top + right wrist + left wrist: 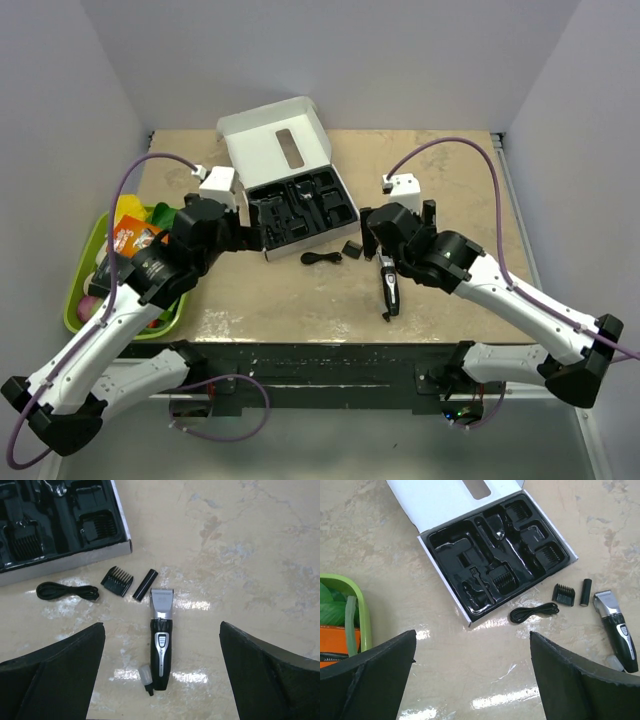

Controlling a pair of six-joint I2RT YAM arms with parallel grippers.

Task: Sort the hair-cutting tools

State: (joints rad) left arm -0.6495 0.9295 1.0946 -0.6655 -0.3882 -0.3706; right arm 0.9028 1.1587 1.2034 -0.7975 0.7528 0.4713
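The black hair clipper (161, 645) with its silver blade head lies flat on the table, also in the top view (388, 288) and left wrist view (616, 630). A black comb attachment (117, 580) and a short black cylinder (145, 584) lie just beyond it, and the coiled black cord (67, 590) lies to their left. My right gripper (162, 625) is open above the clipper, which lies well below its fingers. My left gripper (472, 635) is open and empty over bare table near the box's front corner. More combs sit in the box insert.
The open white box (300, 205) with the black insert stands at the back middle, its lid raised. A green tray (75, 290) of colourful packets sits at the left edge. A small clear cap piece (145, 675) lies against the clipper's tail.
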